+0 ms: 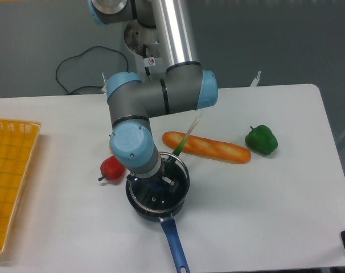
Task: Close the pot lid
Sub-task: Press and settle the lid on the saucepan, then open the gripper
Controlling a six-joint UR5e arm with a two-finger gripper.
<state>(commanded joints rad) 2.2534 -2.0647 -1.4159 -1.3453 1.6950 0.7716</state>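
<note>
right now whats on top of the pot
The glass lid lies on the pot, with the gripper directly above it. The arm's wrist covers the lid's knob and back edge, so its seating there can't be seen.

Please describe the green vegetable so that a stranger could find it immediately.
Look at the right half of the white table. Past the right end of the long orange bread loaf sits a glossy green bell pepper. It is the only green, lumpy item; the red pepper lies left of the pot.
</note>
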